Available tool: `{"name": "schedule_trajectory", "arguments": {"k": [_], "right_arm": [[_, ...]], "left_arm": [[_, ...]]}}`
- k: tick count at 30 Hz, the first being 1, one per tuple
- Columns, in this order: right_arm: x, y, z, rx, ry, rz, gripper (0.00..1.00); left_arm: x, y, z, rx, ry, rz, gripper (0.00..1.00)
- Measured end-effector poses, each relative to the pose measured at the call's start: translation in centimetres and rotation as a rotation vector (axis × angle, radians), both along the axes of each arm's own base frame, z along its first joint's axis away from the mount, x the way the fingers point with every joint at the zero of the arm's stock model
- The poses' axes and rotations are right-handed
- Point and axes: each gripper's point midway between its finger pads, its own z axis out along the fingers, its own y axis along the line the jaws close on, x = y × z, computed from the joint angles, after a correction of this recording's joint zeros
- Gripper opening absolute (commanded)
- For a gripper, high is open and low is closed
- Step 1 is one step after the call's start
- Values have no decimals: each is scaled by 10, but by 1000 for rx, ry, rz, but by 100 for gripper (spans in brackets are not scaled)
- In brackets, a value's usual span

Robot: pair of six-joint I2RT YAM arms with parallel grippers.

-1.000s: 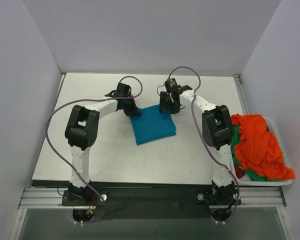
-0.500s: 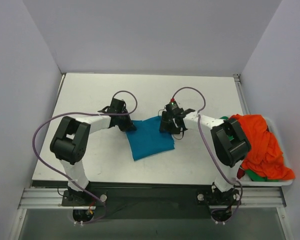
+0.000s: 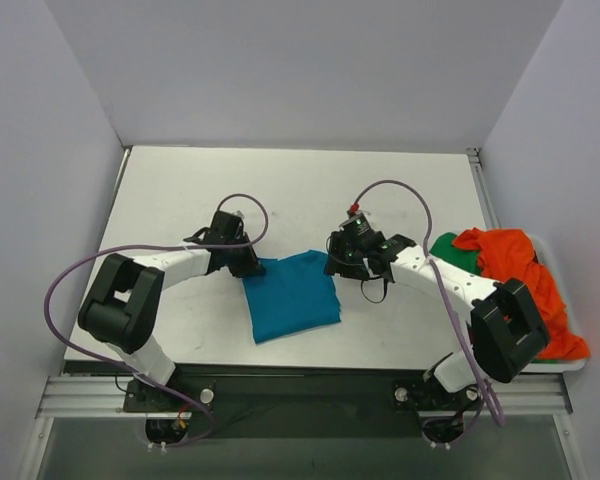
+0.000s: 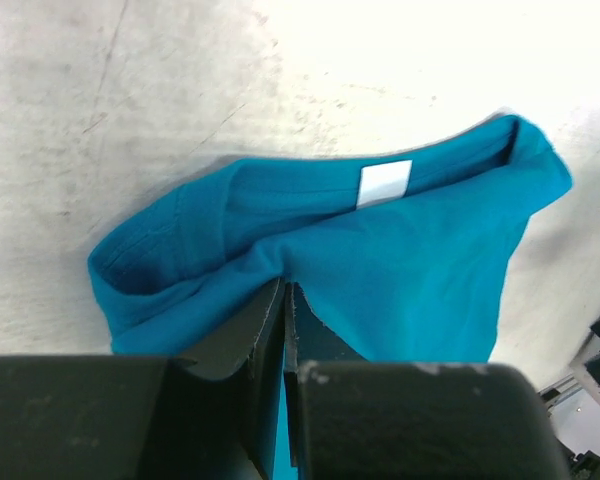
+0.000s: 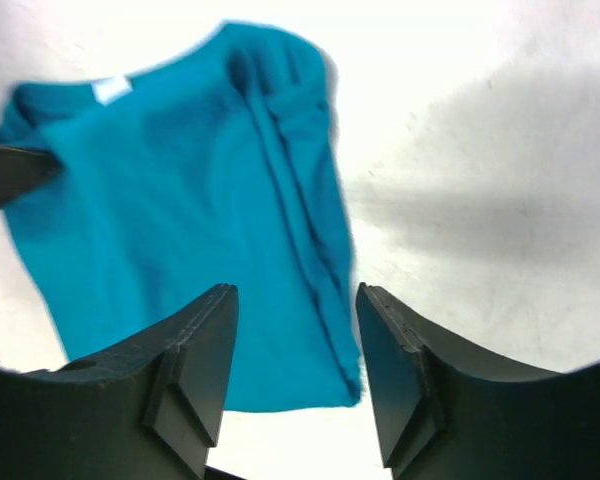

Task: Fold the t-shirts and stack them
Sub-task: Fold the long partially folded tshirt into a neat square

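The teal-blue t-shirt (image 3: 292, 298) lies folded into a small rectangle on the white table. My left gripper (image 3: 250, 264) is shut on its far left corner; in the left wrist view the jaws (image 4: 283, 292) pinch the cloth (image 4: 410, 250) near the white label (image 4: 384, 183). My right gripper (image 3: 339, 264) is open at the shirt's far right corner. In the right wrist view its fingers (image 5: 195, 350) stand apart just above the cloth's edge (image 5: 180, 220), holding nothing. The orange-red shirt (image 3: 520, 282) lies crumpled over a green one (image 3: 448, 245) at the right.
A white tray (image 3: 572, 366) at the table's right edge holds the orange and green heap. The right arm's forearm (image 3: 450, 282) passes close in front of the heap. Grey walls enclose the table on three sides.
Both grippers have moved toward the near edge, and the teal shirt has come with them, nearer and slightly left. The right arm has drawn back, its elbow bent further out to the right.
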Motion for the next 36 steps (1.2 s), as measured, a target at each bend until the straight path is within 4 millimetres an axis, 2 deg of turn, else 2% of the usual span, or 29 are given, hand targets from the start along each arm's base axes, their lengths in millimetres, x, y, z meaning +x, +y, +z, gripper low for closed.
{"name": "schedule_trajectory", "arguments": {"k": [2,5,8,15,22,24,28,33,36], "right_arm": [[11,8,12,8,-31,13,45],[31,21,20,6,-58,33,44],[47,31,12,-17,-54,55,44],[66,43,-12,-68,-17,89,44],[80,54,-17,-71,-16,94,40],[81,56,-18,-69,-14,95,39],[81,56,-24,-73,-1,92,36],[80,56,-24,-68,6,86,31],[80,57,-23,-64,7,80,30]], "left_arm": [[5,-3,3,-5,-9,-4,14],[13,-7,8,-12,-24,-7,14],[18,-9,11,-15,-33,-10,14],[18,-9,7,-9,-25,-14,13],[16,-8,5,-1,-17,-19,13],[15,-7,6,1,-19,-21,17],[13,0,21,-10,-55,-7,25],[15,14,55,-17,-143,28,25],[12,20,62,-6,-167,43,25]]}}
